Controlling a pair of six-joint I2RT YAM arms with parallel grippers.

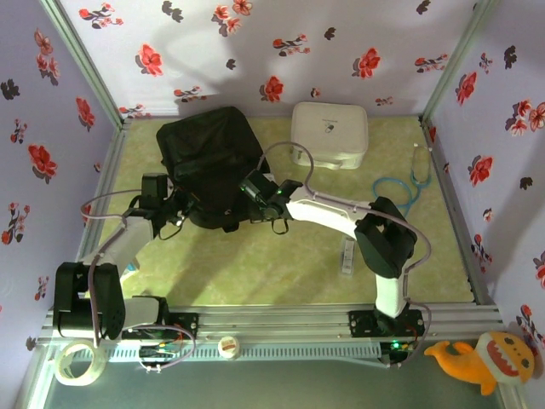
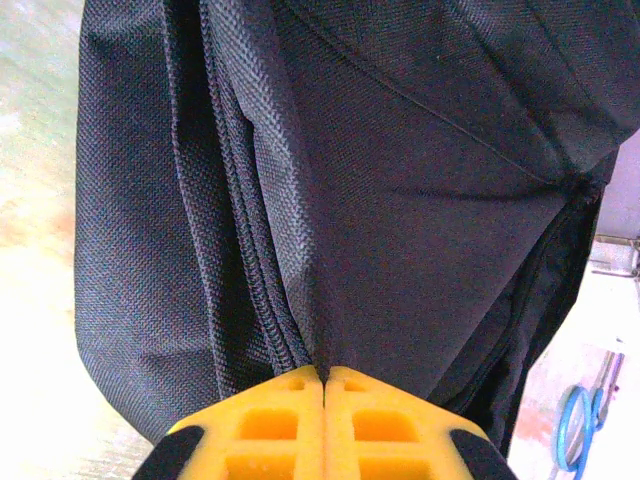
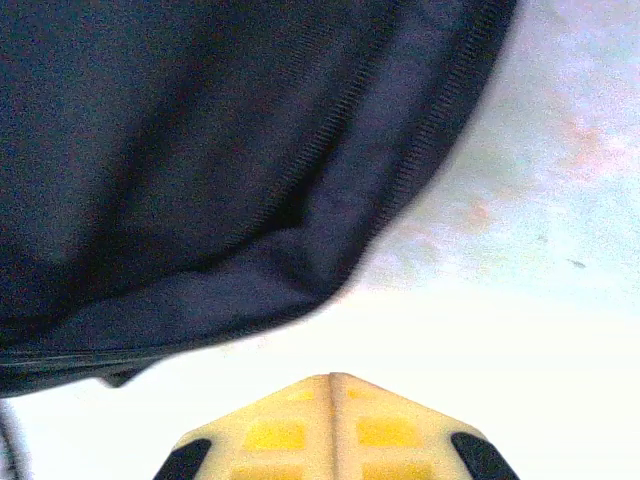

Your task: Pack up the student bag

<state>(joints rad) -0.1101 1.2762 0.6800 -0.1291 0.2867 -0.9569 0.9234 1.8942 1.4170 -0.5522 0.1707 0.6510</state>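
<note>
Student bag [image 1: 209, 162]: black woven fabric, zippered, slumped far left on green table [image 1: 281, 264]; floral walls [image 1: 255, 43] around. We note left fingers [image 2: 270, 425] pinching its fold, right fingers [image 3: 275, 432] clenched empty.

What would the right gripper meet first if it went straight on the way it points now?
Probably the backpack: the shut right gripper points at its rounded edge, with a strip of bare table between; depth is unclear.

Front desk [image 1: 255, 264] open, back crowded
Bare strip along the near edge; backpack [image 1: 209, 158] blocks back-left, white case [image 1: 329, 135] back-right.
</note>
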